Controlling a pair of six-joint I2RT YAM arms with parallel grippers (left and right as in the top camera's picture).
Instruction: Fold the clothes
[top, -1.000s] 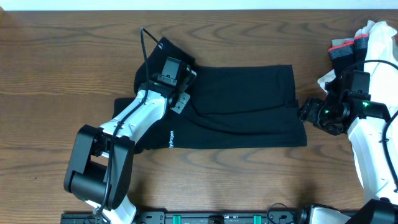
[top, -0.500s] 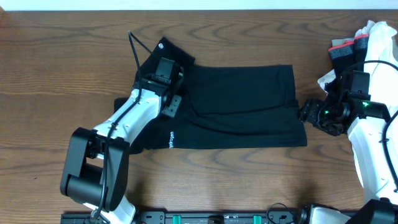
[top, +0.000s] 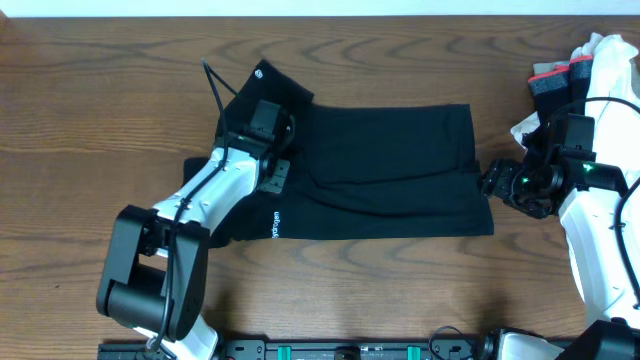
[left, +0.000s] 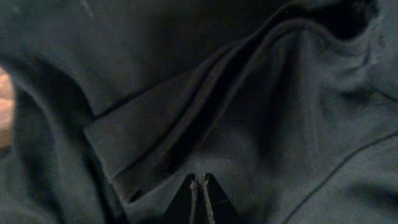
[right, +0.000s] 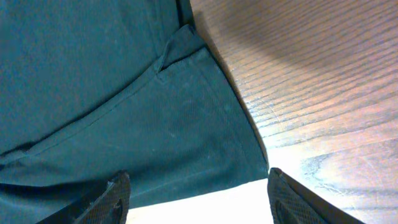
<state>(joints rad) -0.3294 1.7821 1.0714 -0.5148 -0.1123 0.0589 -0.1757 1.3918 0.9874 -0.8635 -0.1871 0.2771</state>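
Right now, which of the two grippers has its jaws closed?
The left gripper, down on the black T-shirt: its jaws are pressed together with no gap. The right gripper stands wide open over the shirt's right edge.

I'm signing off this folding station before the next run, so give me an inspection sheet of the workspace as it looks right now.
Surface: brown wooden table, no spills seen.
Job's things: black short-sleeved T-shirt, partly folded, lying mid-table.
Clutter: black garment with grey-and-red band and white cloth, heaped at the far right edge.
Grippers: left gripper shut, down on the shirt's left part; whether it pinches fabric cannot be told. Right gripper open, at the shirt's right edge.
Cables: black cable looping up beside the left arm.
Surroundings: pale strip beyond the far edge; nothing else seen.
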